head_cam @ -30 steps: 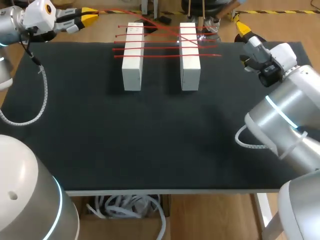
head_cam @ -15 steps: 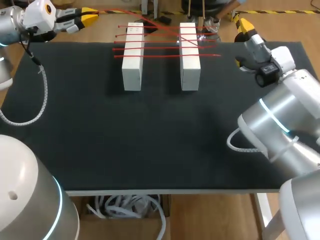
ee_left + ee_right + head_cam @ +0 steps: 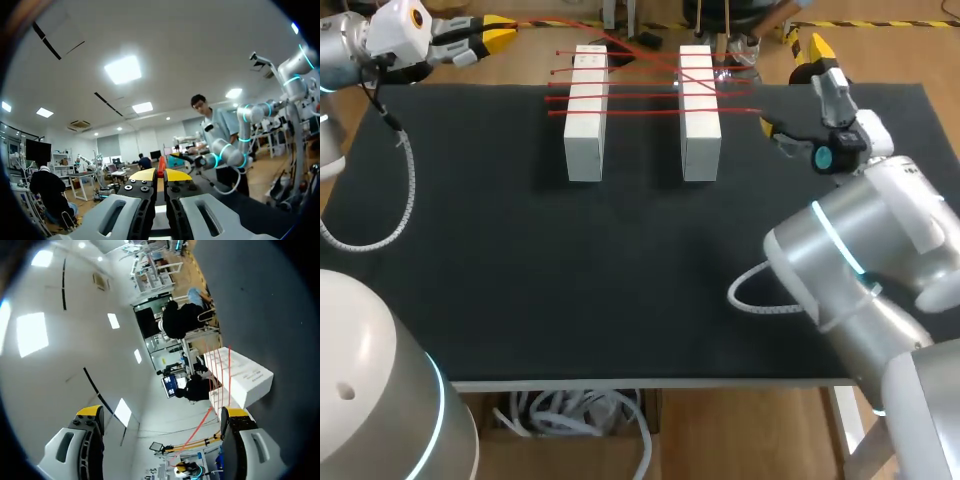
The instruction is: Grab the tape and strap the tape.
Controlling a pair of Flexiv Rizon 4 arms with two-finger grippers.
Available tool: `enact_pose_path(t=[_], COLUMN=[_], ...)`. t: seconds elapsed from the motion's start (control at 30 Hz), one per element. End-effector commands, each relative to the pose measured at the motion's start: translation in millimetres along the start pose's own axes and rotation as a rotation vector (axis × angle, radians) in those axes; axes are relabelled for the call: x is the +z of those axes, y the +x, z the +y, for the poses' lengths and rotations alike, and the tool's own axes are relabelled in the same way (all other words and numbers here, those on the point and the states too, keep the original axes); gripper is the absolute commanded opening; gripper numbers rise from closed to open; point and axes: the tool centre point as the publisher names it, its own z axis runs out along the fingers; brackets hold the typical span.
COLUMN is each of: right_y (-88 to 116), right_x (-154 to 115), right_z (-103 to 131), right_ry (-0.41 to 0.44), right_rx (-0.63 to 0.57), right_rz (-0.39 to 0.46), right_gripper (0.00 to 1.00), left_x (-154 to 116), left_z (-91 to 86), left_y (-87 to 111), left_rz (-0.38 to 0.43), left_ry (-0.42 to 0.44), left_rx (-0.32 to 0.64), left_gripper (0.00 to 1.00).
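On the black bench, two white blocks stand side by side close to its far edge, the left block and the right block set apart with a bare gap between them. Several thin red tapes lie across the tops of both blocks and bridge that gap. Most run roughly parallel, one or two cross the others at a slant, and their ends stick out past the outer sides of the blocks. Your left gripper hangs beyond the bench's far left corner, well apart from the blocks. In the left wrist view that gripper has its yellow tips pressed together with a red tape held between them. Your right arm comes in over the bench's right edge, and your right gripper sits near the far right corner, just beside the right block. Its lower yellow tip is near the free ends of the tapes, but no touch shows. In the right wrist view the right gripper has its fingers spread wide apart and holds nothing, with the tapes stretched over a block ahead of one fingertip.
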Motion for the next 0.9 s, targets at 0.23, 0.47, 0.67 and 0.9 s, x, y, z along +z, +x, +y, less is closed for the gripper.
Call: enact_pose_path(t=[0.23, 0.47, 0.67, 0.9], right_y=[-14, -23, -28, -37], right_x=[9, 15, 22, 28], right_z=[-27, -49, -61, -70], right_ry=[-0.286, -0.32, -0.34, -0.366], right_rx=[0.105, 0.207, 0.245, 0.303], right_rz=[-0.008, -0.027, -0.044, -0.056], right_gripper=[1.0, 1.0, 1.0, 1.0], left_x=[0, 0, 0, 0], left_z=[0.5, 0.5, 0.5, 0.5], left_y=[0.3, 0.3, 0.3, 0.3], left_rz=[0.0, 0.0, 0.0, 0.0], left_ry=[0.001, 0.001, 0.001, 0.001], left_rx=[0.001, 0.001, 0.001, 0.001], left_gripper=[0.0, 0.0, 0.0, 0.0])
